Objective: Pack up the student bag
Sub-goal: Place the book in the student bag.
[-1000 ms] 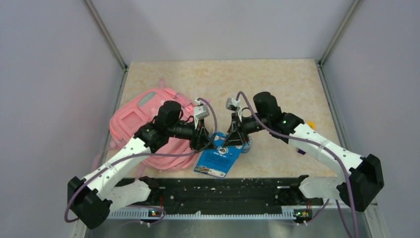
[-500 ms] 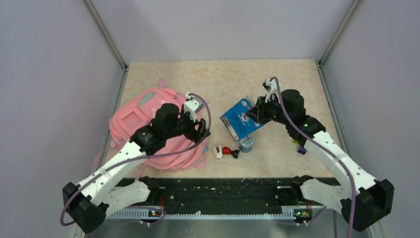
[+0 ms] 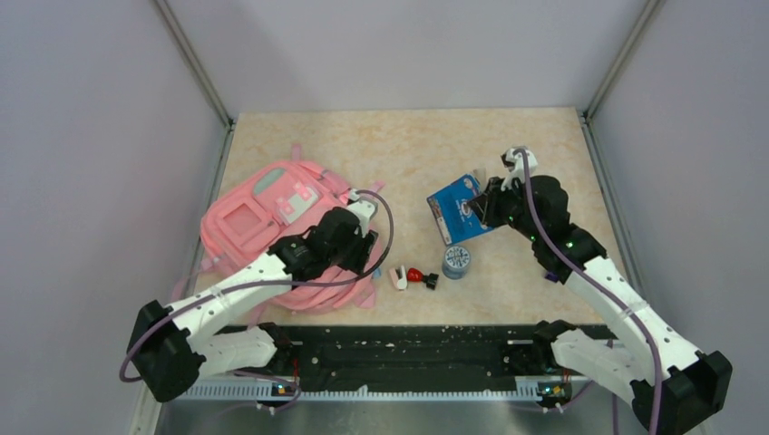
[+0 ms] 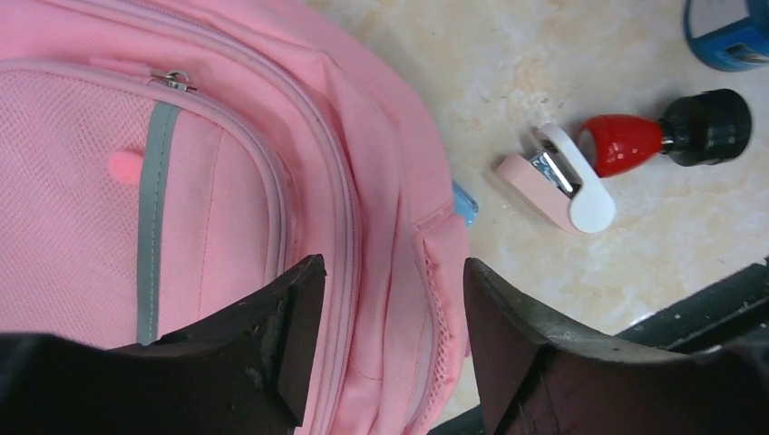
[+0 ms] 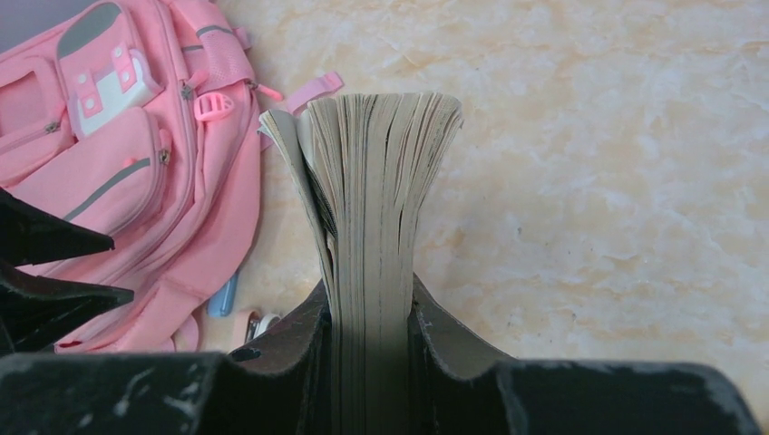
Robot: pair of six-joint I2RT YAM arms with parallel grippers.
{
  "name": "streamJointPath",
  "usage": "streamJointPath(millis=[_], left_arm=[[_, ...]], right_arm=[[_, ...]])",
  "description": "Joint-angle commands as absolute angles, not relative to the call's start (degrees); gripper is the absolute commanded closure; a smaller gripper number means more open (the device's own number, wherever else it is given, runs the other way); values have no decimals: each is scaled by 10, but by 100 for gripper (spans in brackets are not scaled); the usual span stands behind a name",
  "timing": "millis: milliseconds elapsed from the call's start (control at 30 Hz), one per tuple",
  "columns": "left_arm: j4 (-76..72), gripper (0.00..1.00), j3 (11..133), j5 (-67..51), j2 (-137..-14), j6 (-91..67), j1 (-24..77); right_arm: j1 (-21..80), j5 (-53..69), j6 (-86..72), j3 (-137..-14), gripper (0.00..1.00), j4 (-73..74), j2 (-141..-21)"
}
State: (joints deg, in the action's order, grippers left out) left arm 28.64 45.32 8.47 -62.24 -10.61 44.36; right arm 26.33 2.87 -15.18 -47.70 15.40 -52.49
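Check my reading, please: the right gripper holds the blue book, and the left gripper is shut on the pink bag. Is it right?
Not quite. The left gripper is open: the left wrist view shows its jaws standing apart above the pink bag, gripping nothing. The right gripper does hold the blue book.

The left gripper (image 3: 367, 243) is held low over the right edge of the student bag (image 3: 254, 217), jaws parted, arm extended. The right gripper (image 3: 483, 207) is clamped on a book (image 3: 453, 207), held aloft well right of the bag.
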Motion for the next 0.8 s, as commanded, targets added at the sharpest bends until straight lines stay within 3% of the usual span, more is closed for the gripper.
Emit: streamJointPath(millis=[0,567,767], left_arm=[[290,38,473,130,-655,-132,447],[239,44,499,275,-743,-145,455],[320,45,542,441,-806,-142,522]], right_arm=[[261,34,-158,-482,100,102,-499],[262,77,-163,-469,100,79,-503],[261,76,-165,-463,100,73,-501]])
